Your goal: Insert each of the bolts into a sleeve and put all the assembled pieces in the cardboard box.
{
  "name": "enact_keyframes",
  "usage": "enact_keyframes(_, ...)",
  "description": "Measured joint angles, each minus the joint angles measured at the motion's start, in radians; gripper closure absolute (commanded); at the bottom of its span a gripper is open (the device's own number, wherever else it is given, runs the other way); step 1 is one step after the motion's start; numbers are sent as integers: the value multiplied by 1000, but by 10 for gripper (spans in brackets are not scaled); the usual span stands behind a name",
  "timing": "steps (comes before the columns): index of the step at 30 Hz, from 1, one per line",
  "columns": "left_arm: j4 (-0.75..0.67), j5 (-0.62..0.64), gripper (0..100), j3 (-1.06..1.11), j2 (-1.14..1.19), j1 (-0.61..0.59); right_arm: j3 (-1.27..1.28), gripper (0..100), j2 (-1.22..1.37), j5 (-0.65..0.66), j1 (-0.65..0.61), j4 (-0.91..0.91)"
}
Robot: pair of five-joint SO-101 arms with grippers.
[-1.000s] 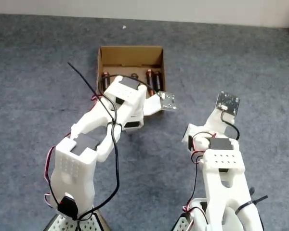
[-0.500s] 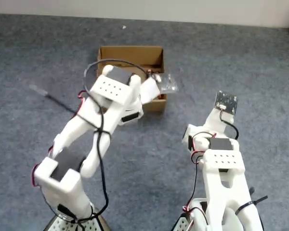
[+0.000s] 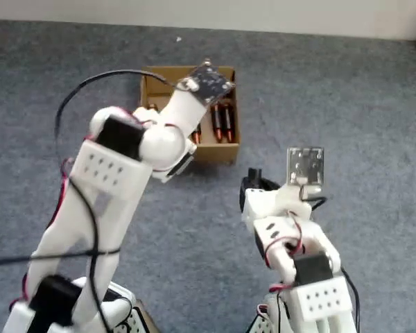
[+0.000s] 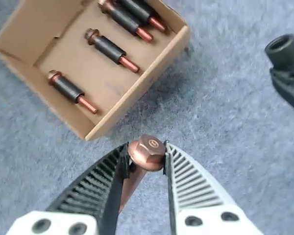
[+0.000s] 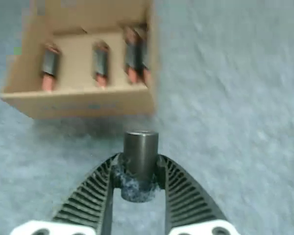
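Bolt (image 4: 147, 153): copper-coloured metal with a hexagonal flanged head, its shank running back between the fingers. The left gripper (image 4: 146, 147) clamps it just under the head with black ribbed fingers and holds it above the bench, near the cardboard box (image 4: 137, 95).

Sleeve (image 5: 140, 144): a dark grey, smooth cylinder with a flat end face. It stands upright between the closed, ribbed fingers of the right gripper (image 5: 139, 161), just short of the box's front wall.

Cardboard box: brown corrugated board, rectangular, with an open top and low walls.

Assembled pieces (image 4: 110, 50): four lie flat on the box floor, roughly parallel. Each is a copper bolt through a black sleeve, with the head at one end and the threaded tip at the other. Two lie close together and two lie spaced apart.

Bench (image 3: 333, 83): covered in grey, short-pile carpet with a speckled texture.
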Motion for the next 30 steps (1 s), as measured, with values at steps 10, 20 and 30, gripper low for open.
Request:
enact_keyframes(10,-161,180,994,206,-377,0,124,995,-199,149,-169,-167)
enact_keyframes(20,-302,356,994,255,-586,0,318,995,-221,181,-325,-505)
enact_keyframes(30,-336,595,994,255,-615,112,416,995,-222,181,-405,-856)
